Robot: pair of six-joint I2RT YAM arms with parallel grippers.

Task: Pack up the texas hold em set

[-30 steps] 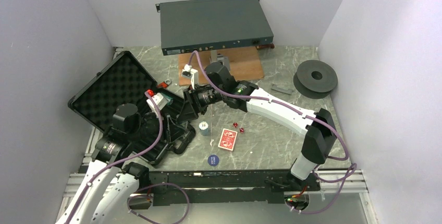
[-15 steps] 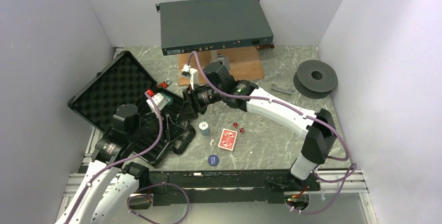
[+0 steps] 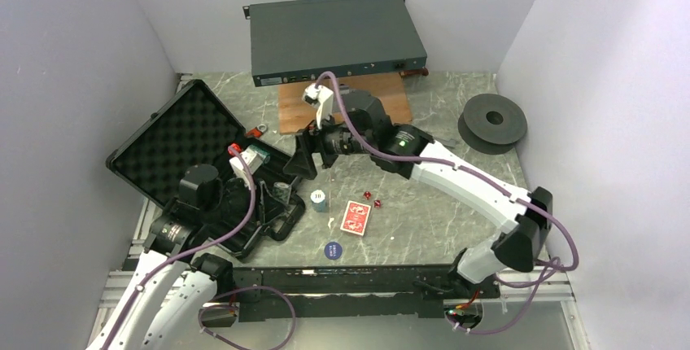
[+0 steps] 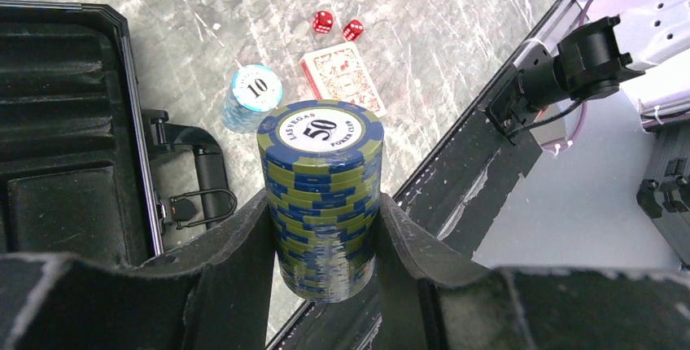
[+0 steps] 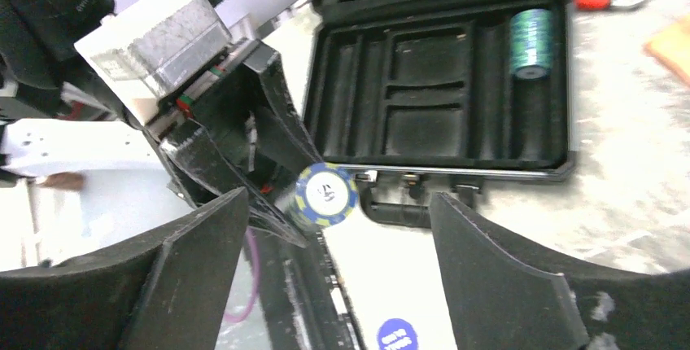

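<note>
The black briefcase point(image 3: 175, 134) lies open at the left, its foam lid tilted back. My left gripper point(image 4: 323, 203) is shut on a tall blue-and-yellow chip stack point(image 4: 321, 179) marked 50, held by the case's handle point(image 4: 203, 163). In the right wrist view that stack point(image 5: 325, 195) hangs in front of the tray point(image 5: 431, 89), where a teal chip stack point(image 5: 530, 41) lies in a slot. My right gripper point(image 3: 303, 161) is open and empty above the case's right edge. A teal-and-white stack marked 10 point(image 3: 318, 199), the red-backed deck point(image 3: 355, 217), two red dice point(image 3: 372, 199) and the blue disc point(image 3: 333, 249) lie on the table.
The large grey rack box point(image 3: 335, 37) stands at the back over a wooden board point(image 3: 382, 106). A dark grey spool point(image 3: 492, 122) lies at the right. A small red tool point(image 3: 259, 130) lies behind the case. A black rail point(image 3: 366, 281) runs along the front edge.
My right arm has moved a little toward the back and risen, opening its gripper. My left gripper has stayed put with the chip stack.
</note>
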